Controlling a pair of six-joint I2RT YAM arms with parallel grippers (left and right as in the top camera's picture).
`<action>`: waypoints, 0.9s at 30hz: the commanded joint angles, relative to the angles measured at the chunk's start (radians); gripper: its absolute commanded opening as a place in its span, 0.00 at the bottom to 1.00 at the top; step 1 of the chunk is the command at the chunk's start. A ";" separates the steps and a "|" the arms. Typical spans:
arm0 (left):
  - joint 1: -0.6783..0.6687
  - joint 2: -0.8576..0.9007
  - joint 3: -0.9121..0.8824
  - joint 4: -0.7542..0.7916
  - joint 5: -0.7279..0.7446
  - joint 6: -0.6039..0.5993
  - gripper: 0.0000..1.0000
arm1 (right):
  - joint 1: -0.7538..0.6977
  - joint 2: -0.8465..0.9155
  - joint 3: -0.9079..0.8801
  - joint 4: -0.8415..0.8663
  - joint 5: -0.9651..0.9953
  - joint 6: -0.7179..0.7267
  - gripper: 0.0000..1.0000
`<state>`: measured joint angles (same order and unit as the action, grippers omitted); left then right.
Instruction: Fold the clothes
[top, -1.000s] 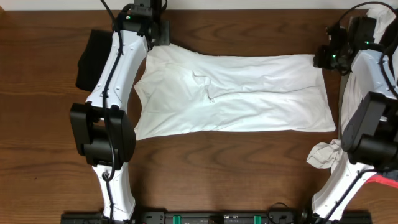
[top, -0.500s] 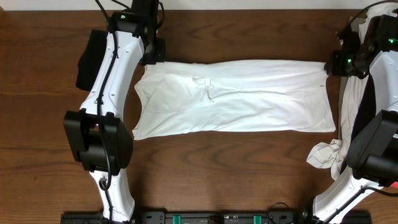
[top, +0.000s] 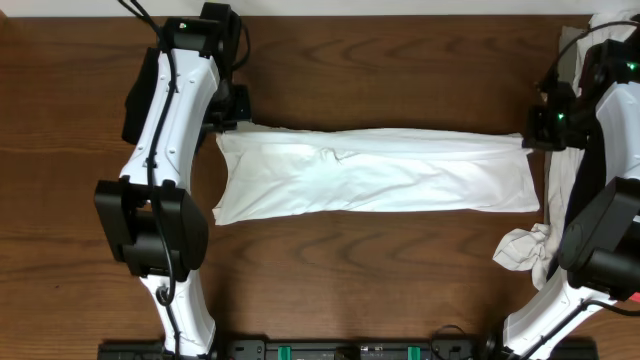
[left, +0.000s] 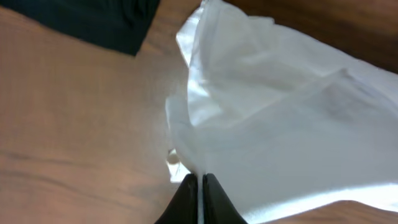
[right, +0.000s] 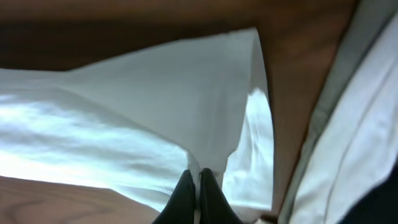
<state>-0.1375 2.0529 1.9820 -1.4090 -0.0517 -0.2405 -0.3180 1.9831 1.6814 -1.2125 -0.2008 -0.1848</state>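
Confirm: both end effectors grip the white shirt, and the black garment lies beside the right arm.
Wrong side: the overhead view shows the black garment beside the left arm. The left end effector and right end effector are indeed shut on the white shirt.

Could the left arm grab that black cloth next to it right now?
Probably not yet. The black cloth lies close by, but the left gripper is shut on a corner of the white shirt and would have to let go first.
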 joint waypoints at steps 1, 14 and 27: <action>0.007 -0.018 -0.003 -0.026 -0.001 -0.074 0.06 | -0.010 -0.014 0.013 -0.031 0.047 0.060 0.01; 0.008 -0.018 -0.190 -0.017 -0.002 -0.114 0.06 | -0.008 -0.013 -0.093 -0.062 0.142 0.157 0.01; 0.010 -0.018 -0.305 0.054 -0.034 -0.114 0.06 | -0.008 -0.013 -0.217 0.011 0.269 0.264 0.01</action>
<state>-0.1371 2.0529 1.6882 -1.3586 -0.0525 -0.3412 -0.3187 1.9831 1.4734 -1.2087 -0.0441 0.0189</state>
